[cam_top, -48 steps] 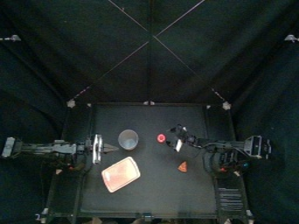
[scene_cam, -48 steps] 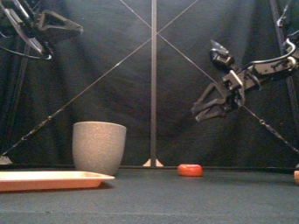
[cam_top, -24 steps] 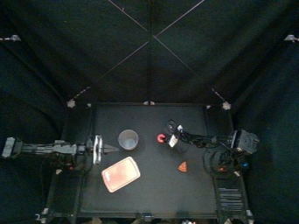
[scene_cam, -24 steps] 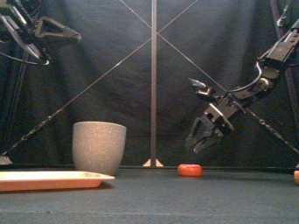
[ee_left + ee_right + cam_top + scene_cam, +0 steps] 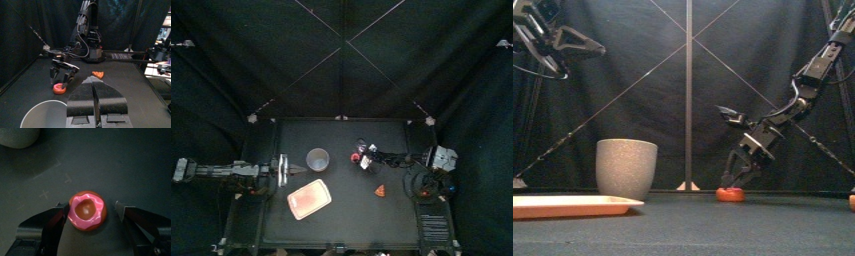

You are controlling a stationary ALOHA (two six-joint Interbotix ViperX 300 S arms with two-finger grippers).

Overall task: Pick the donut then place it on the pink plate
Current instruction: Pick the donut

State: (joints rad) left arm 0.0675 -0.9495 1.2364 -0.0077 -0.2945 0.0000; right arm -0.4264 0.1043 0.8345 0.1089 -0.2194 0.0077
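Black curtains close in a small black table point(image 5: 372, 225). From above, the donut point(image 5: 86, 211) lies toward 1 o'clock of the table's middle. A grey cup point(image 5: 317, 158) stands at its 9 o'clock, the pink plate point(image 5: 307, 200) at its 7 and a small orange toy point(image 5: 381, 189) at its 5.

From above, the right claw point(image 5: 92, 208) partly covers the donut. The orange toy is a small pizza slice.

The donut lies flat, pink icing and hole facing up; being round, it has no long axis. The right claw is released, with a jaw just beside each side of the donut. The left claw point(image 5: 95, 100) rests clenched on nothing at 9 o'clock.
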